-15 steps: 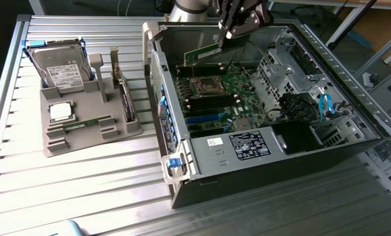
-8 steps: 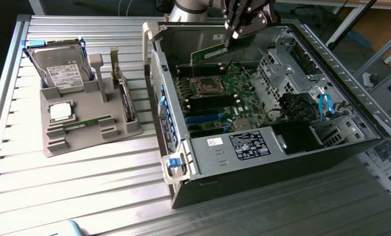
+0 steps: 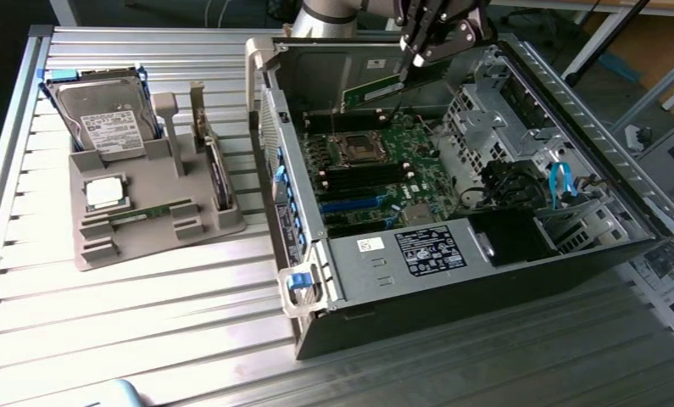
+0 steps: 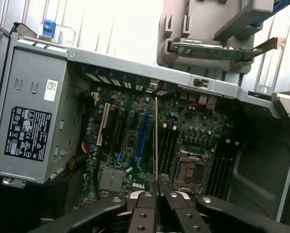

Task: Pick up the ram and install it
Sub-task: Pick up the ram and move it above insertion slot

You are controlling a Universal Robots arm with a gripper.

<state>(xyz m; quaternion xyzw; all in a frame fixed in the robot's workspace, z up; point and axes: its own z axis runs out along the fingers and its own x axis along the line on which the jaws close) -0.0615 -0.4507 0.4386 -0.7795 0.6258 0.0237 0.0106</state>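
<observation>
Ram [image 4: 156,141] sits clamped edge-on in my hand [image 4: 157,190], hanging over the motherboard [image 4: 123,145] beside the CPU socket [image 4: 191,170]

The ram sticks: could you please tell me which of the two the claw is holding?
The ram above the motherboard, pinched in the shut claw; the other stick lies in the grey holder outside the case.

exterior view high, oblique, down over table [image 3: 144,326] and open case [image 3: 427,318]; wrist view close above shared motherboard [image 4: 130,141].
</observation>
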